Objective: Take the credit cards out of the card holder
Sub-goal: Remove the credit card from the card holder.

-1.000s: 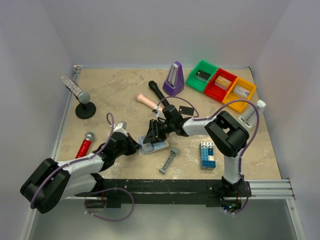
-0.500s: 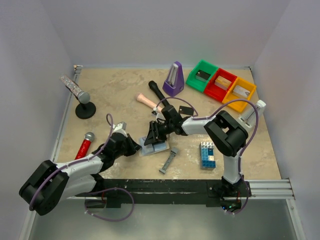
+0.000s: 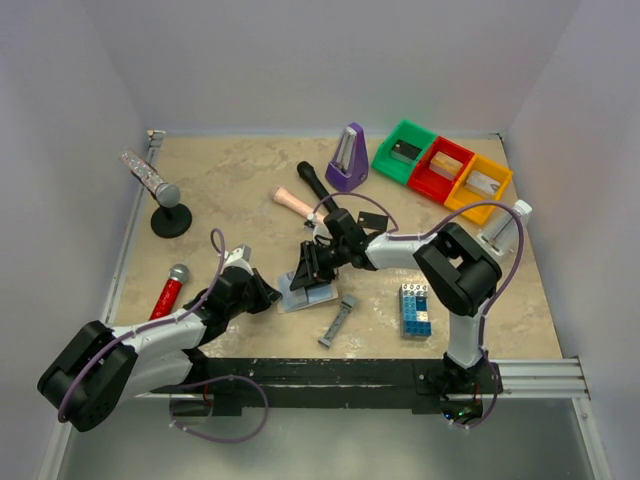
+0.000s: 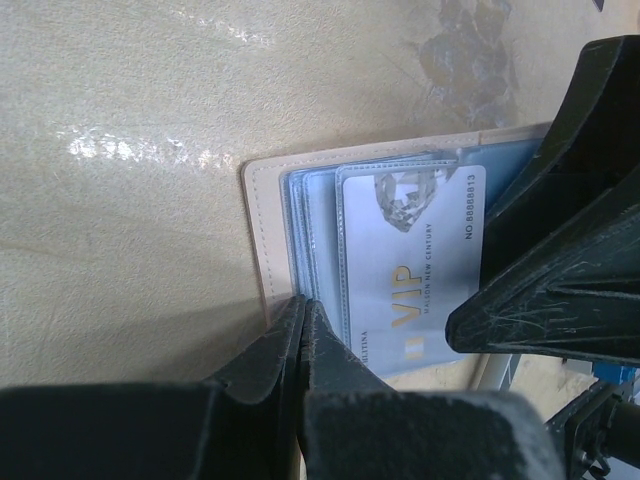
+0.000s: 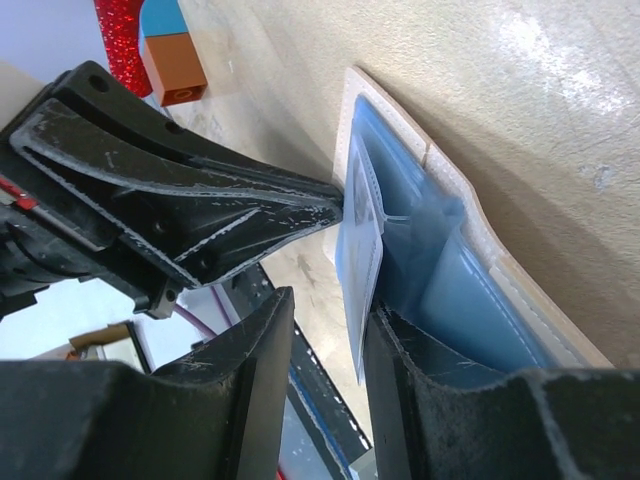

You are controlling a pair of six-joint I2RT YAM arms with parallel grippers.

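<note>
**Card edge between the right fingers, nothing gripped yet**

Your left gripper [image 4: 301, 310] is closed tip to tip with nothing between the fingers. Its point presses on the pale edging of the card holder [image 4: 262, 230], pinning it to the table [image 4: 150, 200]. Just right of that point, the silver VIP card [image 4: 410, 260] sits in the clear pocket [image 4: 318, 225].

Your right gripper [image 5: 328, 305] is open a narrow way and straddles the card's free edge. The card touches one finger with a gap at the other, so it holds nothing.

If you close with the pocket film also between the fingers, the pull will likely drag the holder, and the left point could slide off that thin edging. A shallow bite could let the card slip.

Against a second ago, the right gripper has shifted only slightly over the holder, and the left has barely moved.
</note>
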